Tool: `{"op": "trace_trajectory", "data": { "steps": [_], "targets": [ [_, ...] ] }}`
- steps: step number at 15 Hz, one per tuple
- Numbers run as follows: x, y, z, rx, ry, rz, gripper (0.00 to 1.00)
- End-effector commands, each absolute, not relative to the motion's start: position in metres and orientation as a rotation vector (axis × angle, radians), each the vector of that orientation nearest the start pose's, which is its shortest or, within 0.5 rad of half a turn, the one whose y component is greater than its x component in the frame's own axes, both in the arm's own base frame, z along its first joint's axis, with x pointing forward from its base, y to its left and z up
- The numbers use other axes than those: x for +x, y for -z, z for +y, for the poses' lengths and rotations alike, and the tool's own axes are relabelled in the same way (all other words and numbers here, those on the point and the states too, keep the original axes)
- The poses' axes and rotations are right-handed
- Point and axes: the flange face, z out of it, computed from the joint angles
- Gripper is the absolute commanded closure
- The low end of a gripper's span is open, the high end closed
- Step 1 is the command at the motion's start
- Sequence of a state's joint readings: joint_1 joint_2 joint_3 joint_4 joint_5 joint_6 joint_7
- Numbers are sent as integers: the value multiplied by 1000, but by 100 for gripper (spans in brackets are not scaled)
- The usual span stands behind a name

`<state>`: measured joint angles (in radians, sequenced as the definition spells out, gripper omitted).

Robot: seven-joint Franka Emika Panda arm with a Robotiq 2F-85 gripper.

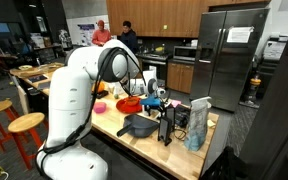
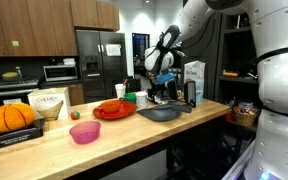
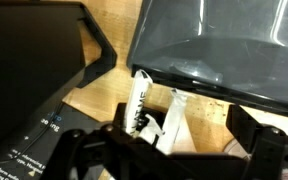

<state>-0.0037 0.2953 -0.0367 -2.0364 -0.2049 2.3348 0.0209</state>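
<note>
My gripper (image 3: 169, 150) is open, its dark fingers (image 3: 260, 142) spread wide at the bottom of the wrist view. Between them stand two white paper packets (image 3: 141, 102), upright in a small black holder. They are near the jaws but not gripped. A grey dustpan (image 3: 219, 45) lies just beyond the packets, and a black flat object (image 3: 34, 70) fills the left. In both exterior views the gripper (image 1: 156, 97) (image 2: 162, 88) hangs low over the wooden counter (image 2: 114, 148), beside the grey dustpan (image 1: 137, 126) (image 2: 166, 113).
A red plate (image 2: 114, 110), a pink bowl (image 2: 85, 132) and an orange pumpkin (image 2: 11, 117) sit along the counter. A tall carton (image 2: 194, 83) stands beside the gripper. Two people (image 1: 102, 33) stand at the back near a steel fridge (image 1: 229, 60). Wooden stools (image 1: 26, 125) stand beside the robot base.
</note>
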Motion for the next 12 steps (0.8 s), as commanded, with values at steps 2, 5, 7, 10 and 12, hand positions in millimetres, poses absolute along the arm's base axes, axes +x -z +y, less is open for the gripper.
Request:
{"op": "trace_trajectory", "data": {
  "steps": [2, 5, 7, 10, 12],
  "targets": [
    [602, -296, -35, -3297, 27, -167, 0],
    [610, -294, -40, -3299, 42, -178, 0],
    [615, -292, -42, -3298, 49, -177, 0],
    [622, -290, -45, -3298, 54, -179, 0],
    [626, -289, -46, -3298, 60, -184, 27]
  ]
}}
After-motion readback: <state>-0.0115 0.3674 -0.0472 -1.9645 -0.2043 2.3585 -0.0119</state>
